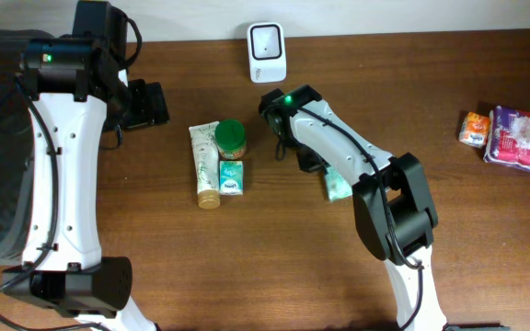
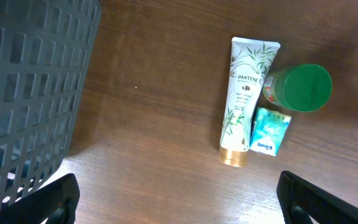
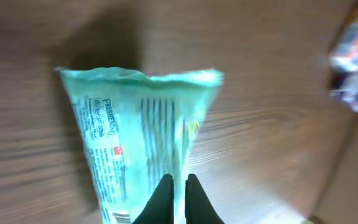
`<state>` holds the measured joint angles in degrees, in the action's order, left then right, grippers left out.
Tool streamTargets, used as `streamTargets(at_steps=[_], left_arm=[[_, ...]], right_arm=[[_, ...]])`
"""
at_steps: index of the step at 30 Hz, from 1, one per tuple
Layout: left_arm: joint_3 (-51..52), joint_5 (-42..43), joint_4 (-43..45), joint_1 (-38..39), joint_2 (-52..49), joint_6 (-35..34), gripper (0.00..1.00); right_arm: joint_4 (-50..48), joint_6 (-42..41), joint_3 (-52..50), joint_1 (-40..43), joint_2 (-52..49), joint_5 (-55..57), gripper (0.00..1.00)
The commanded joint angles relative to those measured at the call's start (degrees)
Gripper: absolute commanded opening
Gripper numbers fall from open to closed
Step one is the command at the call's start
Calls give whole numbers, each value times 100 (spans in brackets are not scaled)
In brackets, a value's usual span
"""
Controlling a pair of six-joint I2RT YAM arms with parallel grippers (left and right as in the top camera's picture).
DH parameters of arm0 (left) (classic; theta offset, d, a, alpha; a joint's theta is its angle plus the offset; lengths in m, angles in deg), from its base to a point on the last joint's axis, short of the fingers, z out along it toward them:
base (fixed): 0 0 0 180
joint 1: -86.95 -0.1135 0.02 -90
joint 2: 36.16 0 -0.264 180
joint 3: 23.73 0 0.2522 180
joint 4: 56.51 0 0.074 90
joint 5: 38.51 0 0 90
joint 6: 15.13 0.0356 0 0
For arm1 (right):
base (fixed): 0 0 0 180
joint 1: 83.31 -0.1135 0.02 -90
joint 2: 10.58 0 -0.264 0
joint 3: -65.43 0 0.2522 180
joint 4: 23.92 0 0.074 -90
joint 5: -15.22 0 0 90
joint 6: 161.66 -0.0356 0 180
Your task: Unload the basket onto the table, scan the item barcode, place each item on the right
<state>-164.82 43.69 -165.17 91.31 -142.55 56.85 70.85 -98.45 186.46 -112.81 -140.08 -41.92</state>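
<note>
**Right arm holds a green packet, short of the scanner**

The right gripper is pinched tight on the edge of a mint-green packet. In the right wrist view the packet hangs away from the fingers over the brown wooden table. It throws a dark shadow there, so it looks lifted clear of the surface. Small print and a patch of dark stripes run across the side facing this camera. The stripes may be the barcode, but the picture is too blurred to be sure.

From overhead, the packet sits near the middle of the table, partly hidden under the right arm. The white scanner stands at the far edge, well apart from it.

The left gripper is spread wide and holds nothing. It hovers near a dark mesh basket. Below it lie a Pantene tube, a green-lidded jar and a small blue packet, close together.

Judging from this, the pick-up is not done yet and the step in hand is settling the grip on the packet. The next move calls for opening the gripper and gripping it again, before carrying it up to the scanner and turning the wrist so the striped side faces the scanner's window, keeping the soft wrapper flat enough to read.
</note>
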Motion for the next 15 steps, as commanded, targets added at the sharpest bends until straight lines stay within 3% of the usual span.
streamTargets(at_steps=[1,3,4,6,11,15], left_arm=[[-11,-44,2,-9,44,-57,99],[-11,-44,2,-9,44,-57,99],[-11,-44,2,-9,44,-57,99],[-11,-44,2,-9,44,-57,99],[-11,-44,0,-9,44,-57,99],[-11,-44,2,-9,44,-55,99]], right_arm=[[35,-31,-44,146,-22,614,4],[-146,-26,-269,310,-22,149,4],[-343,-22,-284,535,-22,-693,24],[-710,498,-284,918,-22,-2000,45],[-796,2284,-286,1779,-22,-4516,72],[-730,2712,-435,2011,-22,-5056,91]])
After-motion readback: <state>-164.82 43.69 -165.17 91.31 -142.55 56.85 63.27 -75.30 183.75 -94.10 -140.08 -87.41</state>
